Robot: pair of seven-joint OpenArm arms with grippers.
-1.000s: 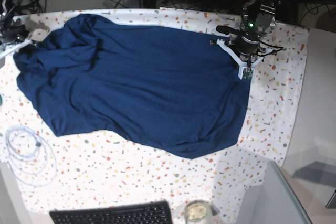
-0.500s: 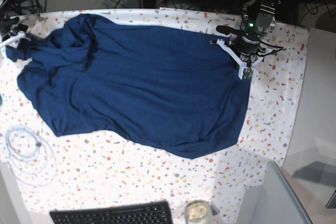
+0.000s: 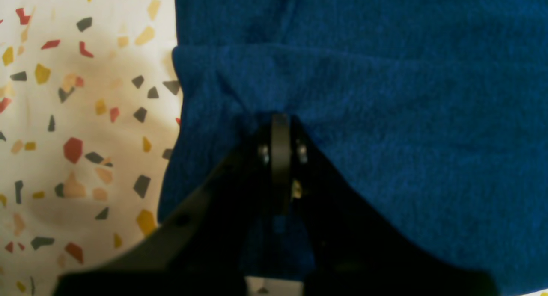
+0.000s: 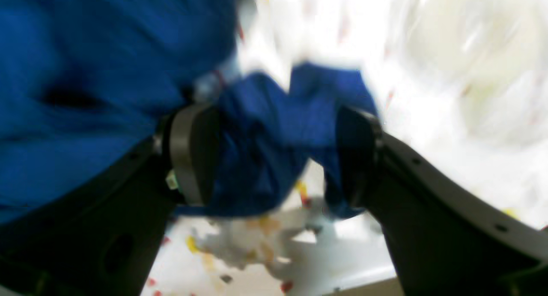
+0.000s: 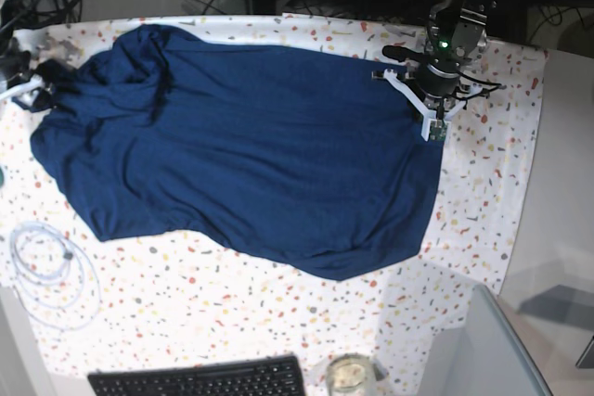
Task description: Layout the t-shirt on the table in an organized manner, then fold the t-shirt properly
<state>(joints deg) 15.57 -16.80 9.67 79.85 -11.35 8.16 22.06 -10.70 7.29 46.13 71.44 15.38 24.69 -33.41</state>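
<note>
Speckled white terrazzo-patterned table (image 5: 232, 294) carries the dark navy-blue soft fabric t-shirt (image 5: 251, 155), spread across its middle. At far right, the left gripper (image 3: 280, 120) points down, pressed together on the shirt's edge. At far left, the right gripper (image 4: 274, 155) stands spread, bunched cloth between its fingers (image 4: 188, 155). No writing reads. Near edge: a clear glass jar (image 5: 348, 376), contents unclear.

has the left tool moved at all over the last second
No. In the base view the left tool sits at the same spot on the t-shirt edge, same distance from the table cover's right border, shut on the fabric.
</note>
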